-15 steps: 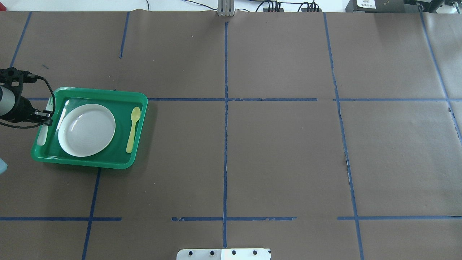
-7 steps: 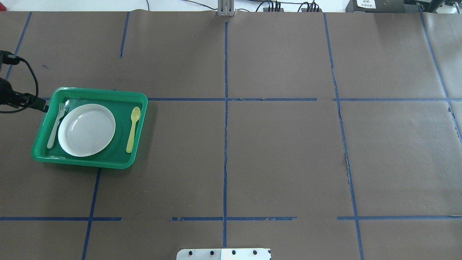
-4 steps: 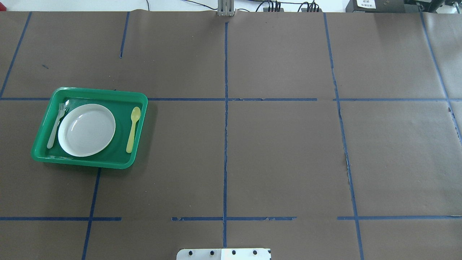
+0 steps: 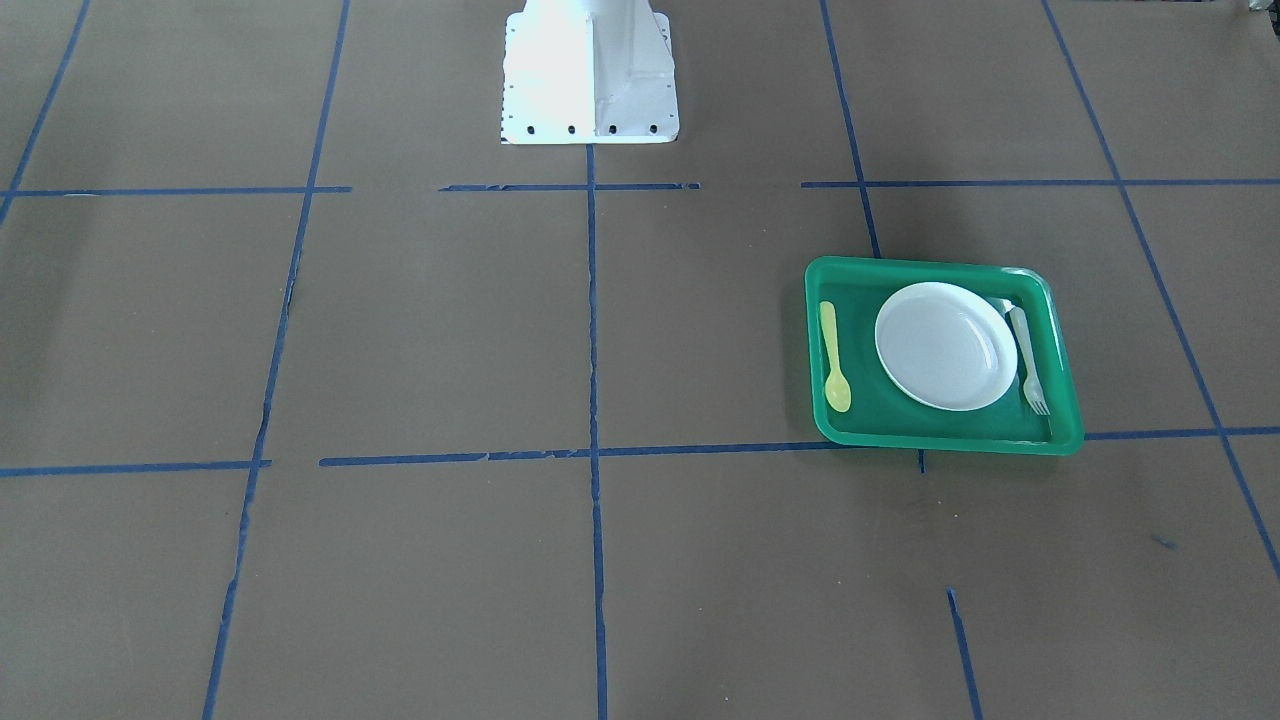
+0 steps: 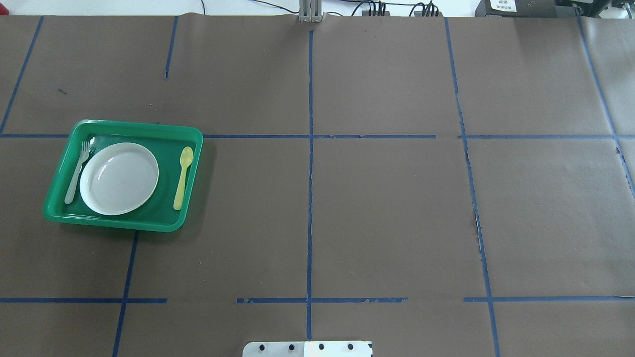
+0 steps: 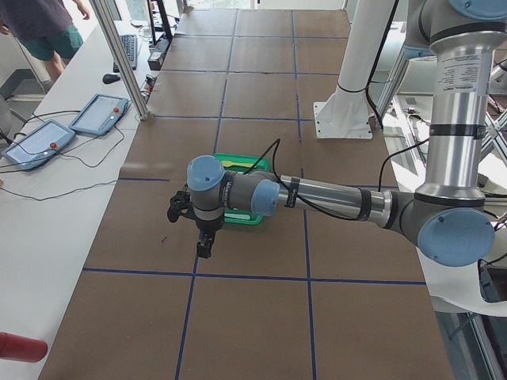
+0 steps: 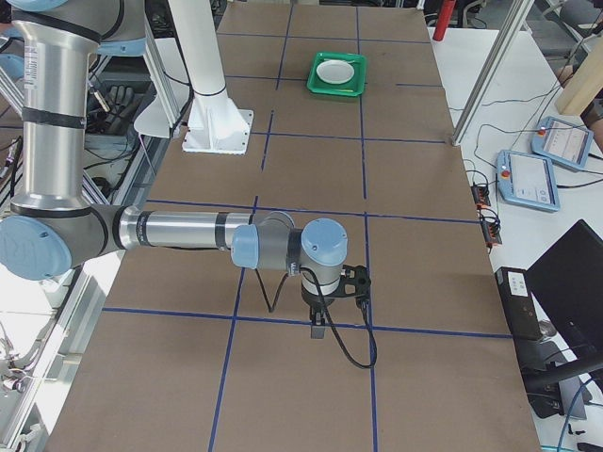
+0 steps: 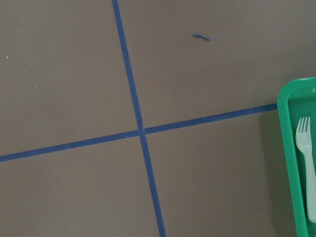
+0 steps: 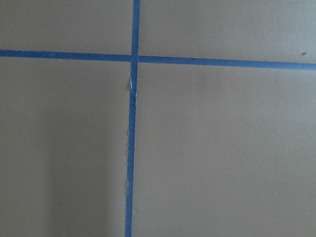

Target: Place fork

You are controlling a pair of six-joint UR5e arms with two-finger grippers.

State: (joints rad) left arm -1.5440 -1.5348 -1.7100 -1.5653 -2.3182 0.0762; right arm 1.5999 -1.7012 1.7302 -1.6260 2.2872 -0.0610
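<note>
Front-facing: the fork (image 4: 1029, 362) lies inside the green tray (image 4: 940, 437), along its edge. Left side: the left gripper (image 6: 204, 247) hangs just outside the tray, which is mostly hidden behind the left arm (image 6: 317, 192); I cannot tell how wide its jaws stand. Right side: the right gripper (image 7: 317, 328) is well apart from the tray, its opening equally unclear. Left wrist: the fork's handle is cut off by the frame.

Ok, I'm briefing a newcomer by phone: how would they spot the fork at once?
On the brown table sits a green tray holding a white plate. The fork lies in the tray beside the plate, opposite the spoon. It is pale grey with tines; the spoon is yellow.
</note>
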